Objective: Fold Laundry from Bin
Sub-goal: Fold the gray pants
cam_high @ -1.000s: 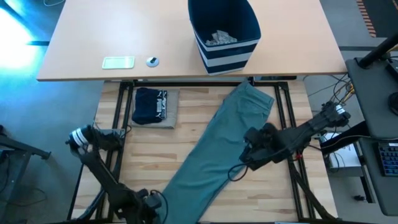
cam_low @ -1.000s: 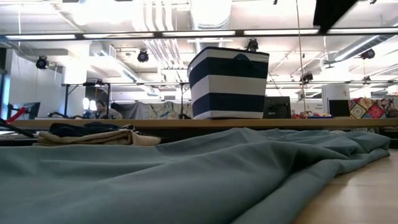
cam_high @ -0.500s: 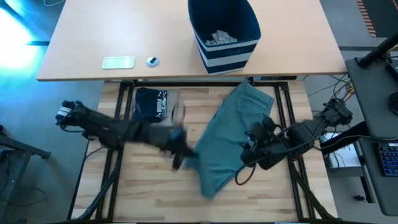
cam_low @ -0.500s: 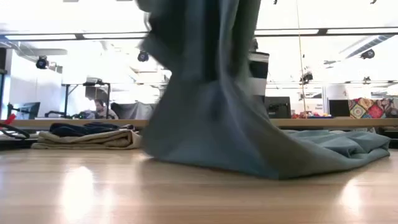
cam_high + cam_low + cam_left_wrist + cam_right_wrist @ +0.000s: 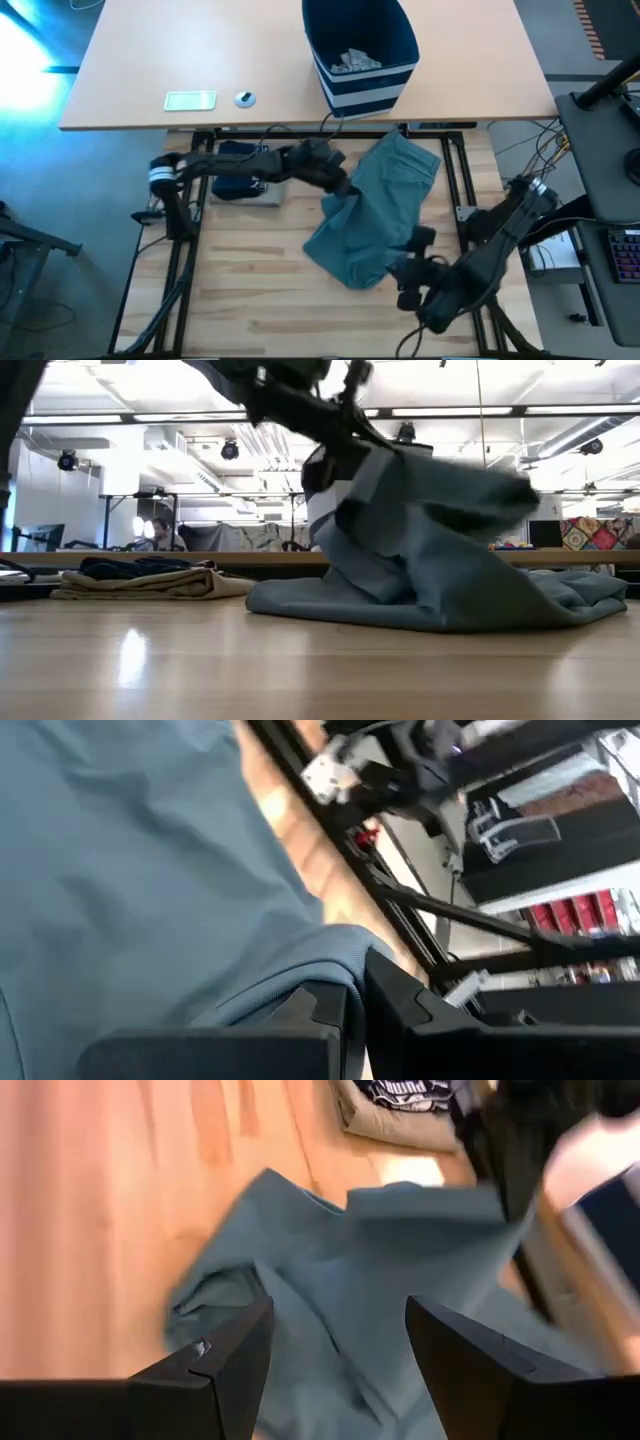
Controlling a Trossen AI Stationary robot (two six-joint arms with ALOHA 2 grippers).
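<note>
Wooden table (image 5: 240, 270) fills my view from above, with the striped bin (image 5: 360, 50) on the tan desk behind it. From there I see the left fingers (image 5: 338, 186) closed on an edge of the teal garment (image 5: 375, 215), lifting it over itself. The left wrist view shows the cloth pinched between them. The right fingers (image 5: 418, 272) stand wide and hold nothing, beside the garment's near edge. The low view shows the folded pile (image 5: 140, 578) in layers, navy on beige.

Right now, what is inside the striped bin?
Small grey cloth pieces lie at the bottom of the bin. Whatever may be under them is covered, and the near wall hides part of the floor.
</note>
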